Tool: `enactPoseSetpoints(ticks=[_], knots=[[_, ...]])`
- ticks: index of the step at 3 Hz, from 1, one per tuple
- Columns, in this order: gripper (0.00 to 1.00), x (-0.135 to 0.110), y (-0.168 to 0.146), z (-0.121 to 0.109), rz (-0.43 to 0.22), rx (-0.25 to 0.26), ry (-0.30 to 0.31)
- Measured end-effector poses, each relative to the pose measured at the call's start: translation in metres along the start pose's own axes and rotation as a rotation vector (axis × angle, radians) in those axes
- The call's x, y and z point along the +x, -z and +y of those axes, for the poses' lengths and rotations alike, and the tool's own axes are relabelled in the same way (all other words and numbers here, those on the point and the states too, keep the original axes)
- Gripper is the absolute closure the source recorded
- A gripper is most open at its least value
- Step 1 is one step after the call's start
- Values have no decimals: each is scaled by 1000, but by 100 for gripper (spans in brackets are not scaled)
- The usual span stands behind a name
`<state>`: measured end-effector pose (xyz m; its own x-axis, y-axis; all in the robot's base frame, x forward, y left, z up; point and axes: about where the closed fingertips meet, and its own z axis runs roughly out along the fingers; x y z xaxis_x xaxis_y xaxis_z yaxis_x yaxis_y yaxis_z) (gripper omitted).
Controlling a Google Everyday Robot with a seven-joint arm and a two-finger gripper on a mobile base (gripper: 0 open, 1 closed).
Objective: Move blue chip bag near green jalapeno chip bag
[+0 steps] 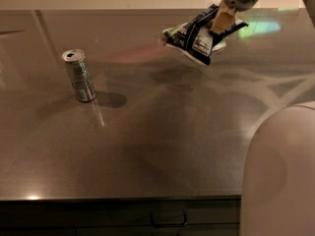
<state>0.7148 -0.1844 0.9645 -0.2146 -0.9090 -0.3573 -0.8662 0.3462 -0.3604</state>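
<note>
gripper [220, 22] is up by the far edge of the table [162, 146], toward the far right corner. its fingers are opening at the top of the blue chip bag [197, 38], which hangs tilted, clear of the surface. a pale green sliver [170, 32] shows at the bag's left end; cant tell if thats the green jalapeno chip bag. to do this well: find the green bag first, lower slow, set the blue one beside it not on top, then release. silver can [78, 75] near the left edge is well apart.
</note>
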Motion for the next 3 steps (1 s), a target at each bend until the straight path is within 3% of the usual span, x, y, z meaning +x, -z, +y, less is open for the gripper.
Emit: enactPoseSetpoints(ticks=[1,2,3], knots=[[12,6,-15,0,1,-6,-20],[0,14,-26,4,-23,-29,-57],[0,14,-27,4,-23,-29,-57]])
